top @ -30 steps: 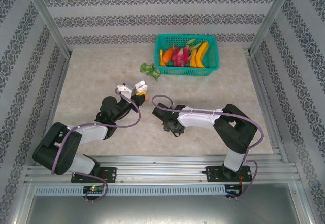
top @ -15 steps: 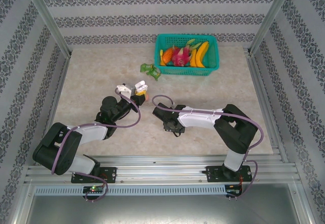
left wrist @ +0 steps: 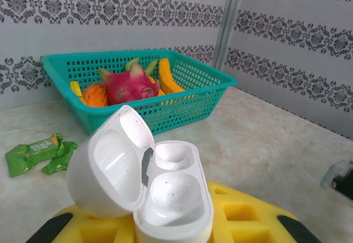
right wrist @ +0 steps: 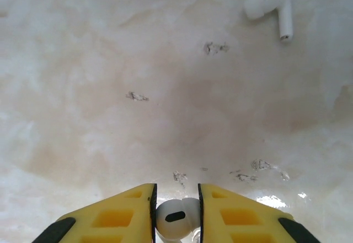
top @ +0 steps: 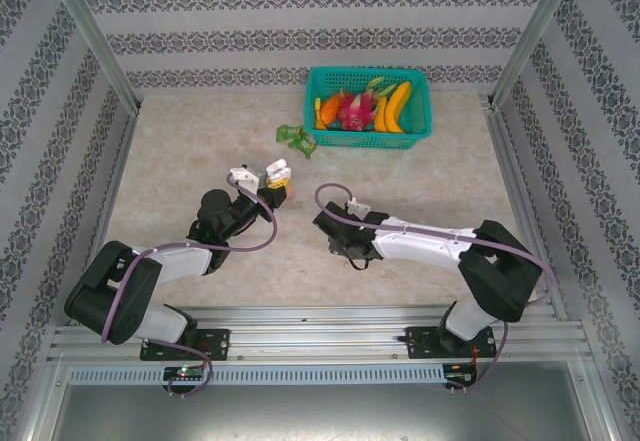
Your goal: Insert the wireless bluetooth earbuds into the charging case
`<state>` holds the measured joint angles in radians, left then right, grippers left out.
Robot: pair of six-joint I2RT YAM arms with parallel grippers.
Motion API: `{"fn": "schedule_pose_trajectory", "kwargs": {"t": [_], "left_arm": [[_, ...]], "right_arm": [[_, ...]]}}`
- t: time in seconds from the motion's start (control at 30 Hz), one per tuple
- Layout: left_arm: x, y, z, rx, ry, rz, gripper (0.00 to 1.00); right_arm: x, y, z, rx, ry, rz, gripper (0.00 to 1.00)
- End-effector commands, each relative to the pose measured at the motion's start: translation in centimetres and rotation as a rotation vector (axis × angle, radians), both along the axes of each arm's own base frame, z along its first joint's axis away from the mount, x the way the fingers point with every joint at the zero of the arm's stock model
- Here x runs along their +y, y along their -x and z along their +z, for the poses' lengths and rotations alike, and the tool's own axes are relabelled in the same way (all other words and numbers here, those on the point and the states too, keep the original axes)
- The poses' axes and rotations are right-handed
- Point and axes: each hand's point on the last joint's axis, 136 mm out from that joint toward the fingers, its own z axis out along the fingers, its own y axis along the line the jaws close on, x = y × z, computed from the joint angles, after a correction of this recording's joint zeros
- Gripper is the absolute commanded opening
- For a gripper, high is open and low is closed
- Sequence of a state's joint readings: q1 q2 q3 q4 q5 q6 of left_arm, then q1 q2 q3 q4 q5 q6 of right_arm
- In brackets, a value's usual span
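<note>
White earbud (right wrist: 176,218) pinched by its head between the narrowly set jaws of the right gripper (right wrist: 176,199), low over the table (top: 200,151) near its middle; dark oval faces the wrist camera, stem hidden. Second white earbud (right wrist: 268,1) lies loose on the table ahead, stem slanting back toward the gripper. Charging case (left wrist: 171,199) clamped upright in the left gripper (left wrist: 165,222), lid swung open leftward, both wells empty. Since a second ago the right gripper has risen slightly, its elbow swung out; the left is unchanged.
</note>
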<state>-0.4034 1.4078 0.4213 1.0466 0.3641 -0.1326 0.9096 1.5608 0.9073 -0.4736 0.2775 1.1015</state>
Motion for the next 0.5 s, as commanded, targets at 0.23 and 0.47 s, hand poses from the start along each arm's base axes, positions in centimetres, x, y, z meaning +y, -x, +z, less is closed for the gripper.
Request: {"fn": "schedule_pose_trajectory", "kwargs": {"t": [0.23,0.47], "left_arm": [[-1.5,0.9,2.4,-0.099,0.032,-0.132,0.0],[-3.2,2.2,3.6,-0.148,0.026,-0.238,0.0]], "right_arm": [[-2.3,-3.5,9.1,-0.286,-0.136,-0.023,0.25],[-2.7,-5.7,17.8,-0.509,-0.304,0.034,0.25]]}}
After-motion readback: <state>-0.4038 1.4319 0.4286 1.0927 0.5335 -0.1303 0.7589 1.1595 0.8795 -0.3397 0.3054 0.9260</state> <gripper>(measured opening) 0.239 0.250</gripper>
